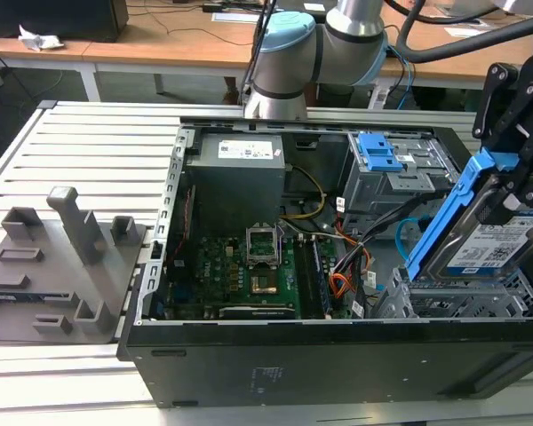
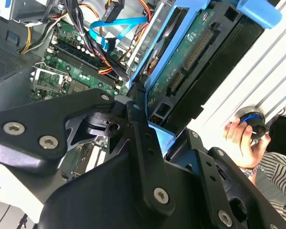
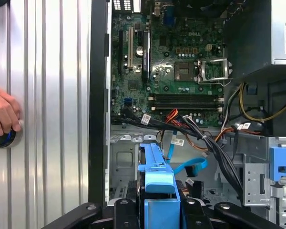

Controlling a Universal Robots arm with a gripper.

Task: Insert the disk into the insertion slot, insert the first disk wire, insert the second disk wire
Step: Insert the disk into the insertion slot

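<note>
In the exterior view my gripper (image 1: 506, 191) is shut on the disk (image 1: 496, 244), a silver drive with a white label in a bright blue carrier. The disk hangs tilted, its lower end just over the insertion slot (image 1: 453, 303), a low perforated silver cage at the case's right end. In the second wrist view the disk's green underside (image 2: 181, 62) faces the camera. The first wrist view has its blue carrier (image 3: 157, 177) over the slot's wall (image 3: 124, 157). The first disk wire (image 1: 340, 284) (image 3: 171, 116) lies loose in the case. The second disk wire (image 1: 405, 232) (image 3: 188, 167) (image 2: 117, 24) loops beside the slot.
A taller grey cage with a blue latch (image 1: 382, 158) stands behind the slot. The motherboard (image 1: 249, 266) and power supply (image 1: 235, 173) fill the case's left part. A grey fixture (image 1: 62, 257) sits outside. A person's hand (image 3: 2, 114) rests on a round knob on the ribbed table.
</note>
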